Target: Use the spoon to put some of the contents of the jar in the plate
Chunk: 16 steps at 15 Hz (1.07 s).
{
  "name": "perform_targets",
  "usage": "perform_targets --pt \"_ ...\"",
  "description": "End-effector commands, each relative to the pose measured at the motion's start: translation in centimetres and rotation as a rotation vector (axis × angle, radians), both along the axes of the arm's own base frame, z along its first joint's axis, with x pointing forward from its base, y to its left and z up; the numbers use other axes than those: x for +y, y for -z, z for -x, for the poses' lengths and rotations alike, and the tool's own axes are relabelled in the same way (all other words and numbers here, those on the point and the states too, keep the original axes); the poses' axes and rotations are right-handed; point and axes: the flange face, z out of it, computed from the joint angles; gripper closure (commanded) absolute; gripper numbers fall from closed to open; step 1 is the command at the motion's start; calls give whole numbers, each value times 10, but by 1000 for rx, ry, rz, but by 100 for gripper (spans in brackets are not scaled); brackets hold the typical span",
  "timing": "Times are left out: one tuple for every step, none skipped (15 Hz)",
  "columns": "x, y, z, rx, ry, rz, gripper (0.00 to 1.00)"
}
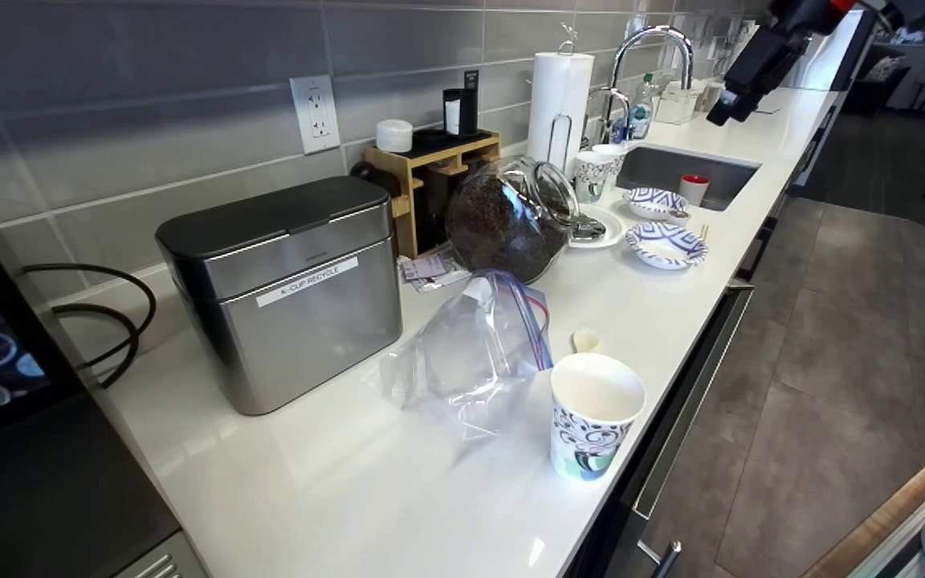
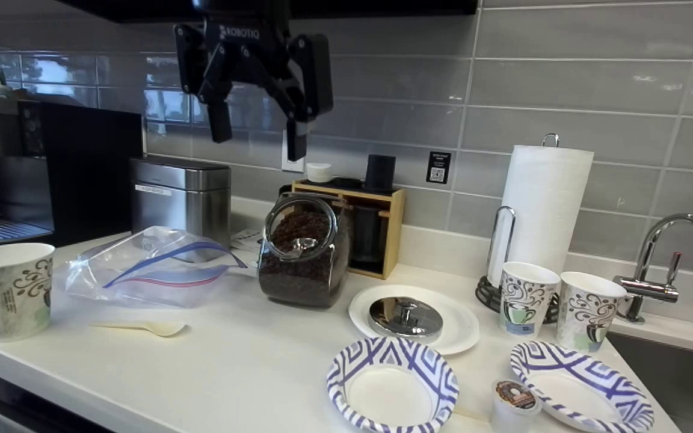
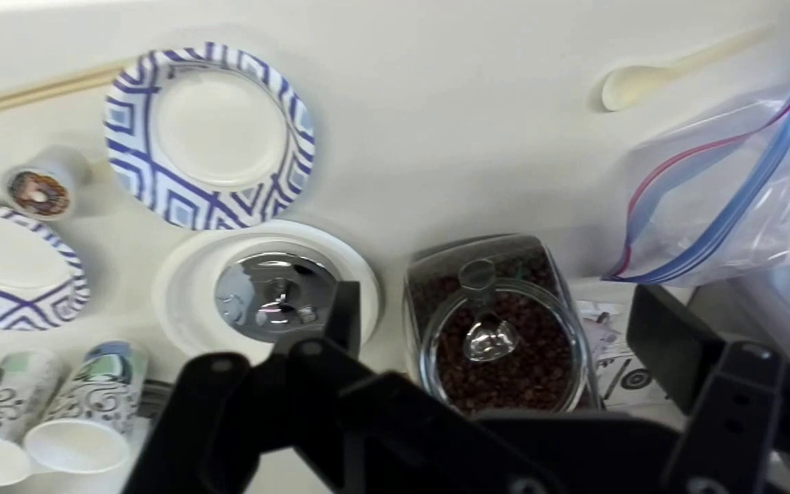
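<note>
Gripper [image 2: 258, 135] is hovering above the counter [image 2: 232, 373], jaws apart, holding nothing; prob. best approaching spoon [image 2: 159, 328] low & square across its handle, w/o snagging zip bag [image 2: 148, 273].

Two white plates [image 3: 220, 127] carry blue geometric patterns — the spoon [image 3: 644, 81] (plain) is cream.

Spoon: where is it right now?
In the wrist view, the spoon lies at upper right, beside the zip-top bag. In an exterior view, it's at left, just right of the leftmost paper cup.
</note>
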Motion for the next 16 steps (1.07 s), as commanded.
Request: perform_targets --pt "17 36 -24 104 -149 -74 0" --pt "10 20 -10 43 -82 -43 0" --pt "13 29 -14 66 -107 -49 0" --pt "15 35 -18 79 -120 -50 0" --pt "16 38 -21 85 -126 -49 0" --pt "17 38 -23 87 -129 -48 0" --pt "17 38 -23 86 -130 -47 0" --pt "17 37 -24 85 -130 -47 0" --pt "17 37 -24 84 -130 -48 0" --pt "16 43 -28 98 -117 -31 0" --pt "16 49 -34 97 -135 -57 0" --pt "16 53 -37 96 -136 -43 0" --pt "19 58 -41 102 -152 -42 0" --pt "20 63 -45 109 -159 -37 0" --pt "21 69 -50 116 -171 -28 0" --pt "22 75 -53 124 -177 -15 0"
